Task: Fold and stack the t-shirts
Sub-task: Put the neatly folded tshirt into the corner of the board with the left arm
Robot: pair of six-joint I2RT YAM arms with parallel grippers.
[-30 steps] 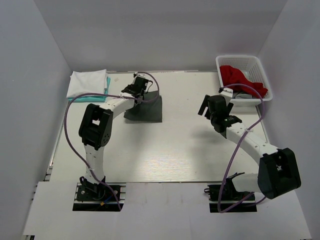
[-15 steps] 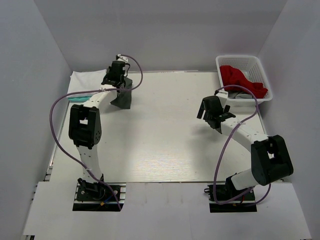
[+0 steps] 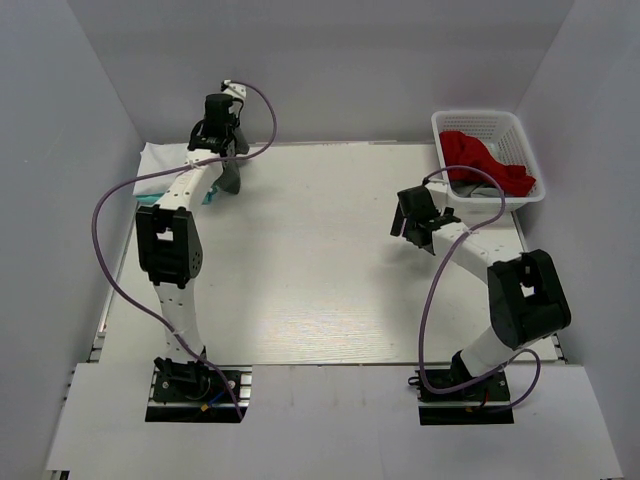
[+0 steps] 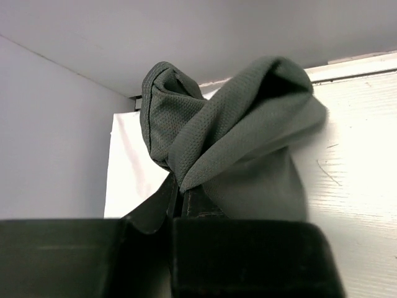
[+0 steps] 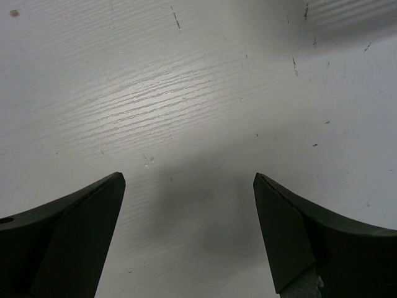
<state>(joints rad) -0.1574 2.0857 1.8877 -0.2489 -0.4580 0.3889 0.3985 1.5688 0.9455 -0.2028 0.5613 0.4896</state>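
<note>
1. While looking down from the top view, find the left gripper (image 3: 221,148) at the upper left of the frame, close to the back wall, pinched narrow on the dark grey t-shirt (image 3: 233,177).
2. From the left wrist view, note the same grey cloth bunched and twisted into a loose knot at the centre of the frame, pinched between the dark fingers (image 4: 189,202) at lower centre.
3. Cannot tell whether the hanging grey cloth touches the table (image 3: 330,280) or anything below it.
4. Just left of that cloth in the top view, spot the white t-shirt (image 3: 160,162) lying flat at the table's far left corner.
5. Under the white one, make out only a thin edge of the teal t-shirt (image 3: 149,199).
6. At the upper right of the top view, find the red t-shirt (image 3: 468,152) heaped inside the white lattice basket (image 3: 478,117).
7. Right of centre, below and left of the basket, see the right gripper (image 5: 188,180) spread wide and holding nothing.
8. In the right wrist view, nothing but bare white tabletop between the two dark fingertips.
</note>
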